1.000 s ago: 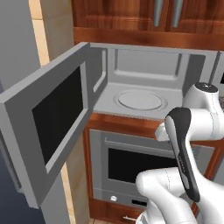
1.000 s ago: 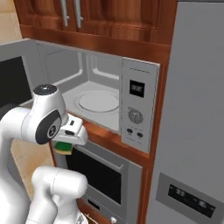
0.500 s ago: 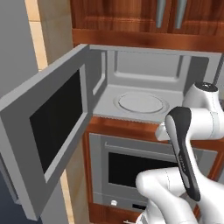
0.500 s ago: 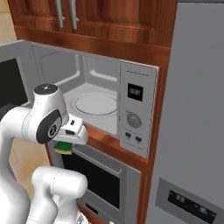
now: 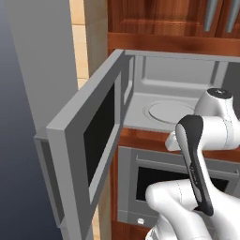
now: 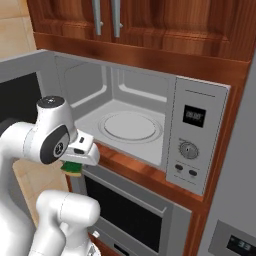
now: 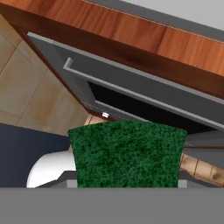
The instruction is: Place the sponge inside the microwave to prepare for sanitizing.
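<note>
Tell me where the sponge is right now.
The sponge hangs under the tool in the right base view, left of and below the open microwave, in front of the oven's top left corner.

A kitchen: built-in microwave (image 6: pixel 150 120) over an oven (image 6: pixel 135 215), beneath wooden cabinets (image 6: pixel 150 25).

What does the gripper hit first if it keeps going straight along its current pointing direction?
Probably the oven front. The gripper, shut on the sponge, points down past the wooden ledge below the microwave; the hand view looks at the oven's handle and dark window. Depth is unclear, so it may pass just in front.
</note>
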Robot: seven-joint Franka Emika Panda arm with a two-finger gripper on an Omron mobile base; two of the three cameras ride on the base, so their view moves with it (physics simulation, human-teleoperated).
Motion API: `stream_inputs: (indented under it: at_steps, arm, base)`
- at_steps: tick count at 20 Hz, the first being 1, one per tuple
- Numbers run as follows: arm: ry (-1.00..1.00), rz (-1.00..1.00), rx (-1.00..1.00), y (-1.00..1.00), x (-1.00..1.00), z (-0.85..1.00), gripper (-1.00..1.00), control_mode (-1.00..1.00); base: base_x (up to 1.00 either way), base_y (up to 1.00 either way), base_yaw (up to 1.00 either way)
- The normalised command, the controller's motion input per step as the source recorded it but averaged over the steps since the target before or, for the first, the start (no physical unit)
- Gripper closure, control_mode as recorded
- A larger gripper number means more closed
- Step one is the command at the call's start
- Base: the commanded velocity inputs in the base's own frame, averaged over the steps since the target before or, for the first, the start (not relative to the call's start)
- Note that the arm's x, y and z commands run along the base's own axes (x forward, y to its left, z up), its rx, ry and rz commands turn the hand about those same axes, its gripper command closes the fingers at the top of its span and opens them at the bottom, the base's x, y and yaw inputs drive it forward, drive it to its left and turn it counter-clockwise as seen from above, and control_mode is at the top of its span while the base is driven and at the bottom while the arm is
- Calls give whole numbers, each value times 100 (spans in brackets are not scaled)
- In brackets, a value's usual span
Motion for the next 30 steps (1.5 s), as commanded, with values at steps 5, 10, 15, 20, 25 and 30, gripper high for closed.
stream_inputs:
  at_steps: [5,10,15,20,25,30]
  arm:
    - [0,0,0,0,0,0,100,100]
    - [-1,0,0,0,0,-1,100,-100]
    - [-25,-1,-3,0,1,11,100,-100]
    - [-5,-15,-3,-15,8,46,100,-100]
    - [-1,-20,0,-23,0,63,100,-100]
    - [-12,-20,-1,-8,31,2,100,-100]
  base:
    - [0,0,0]
    - [0,0,0]
    - [0,0,0]
    - [0,0,0]
    - [0,0,0]
    - [0,0,0]
